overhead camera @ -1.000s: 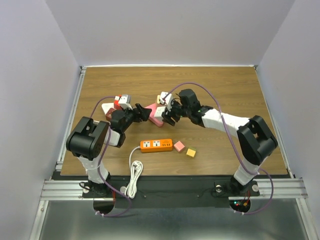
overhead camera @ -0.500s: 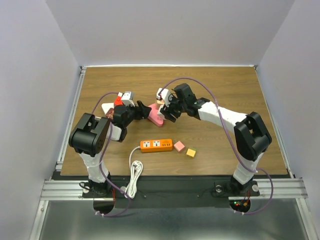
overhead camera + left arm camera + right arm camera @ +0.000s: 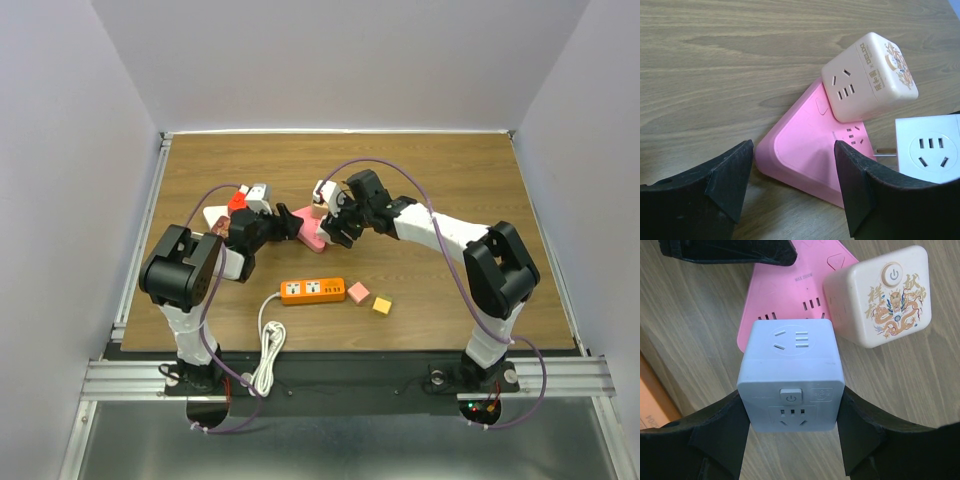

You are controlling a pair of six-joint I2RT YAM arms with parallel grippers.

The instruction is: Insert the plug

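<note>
R gripper point(image 3: 790, 399) is clamped on the white cube plug adapter point(image 3: 789, 367), fingers pressed to both its sides, holding it over the pink triangular power strip point(image 3: 800, 160) near the tabletop's point(image 3: 450, 170) centre. From the L wrist, one metal prong point(image 3: 884, 152) shows btwn cube and strip, just beside the strip's socket holes — can't tell if it's in. L gripper point(image 3: 792, 150) has its jaws apart, straddling the strip's corner; whether they press on it, can't tell. A beige dragon-print cube adapter point(image 3: 869, 75) sits tilted, touching the strip's far edge. An orange power strip point(image 3: 312, 290), pink block point(image 3: 358, 292) and yellow block point(image 3: 382, 305) lie near the near edge — well apart from both grippers.
</note>
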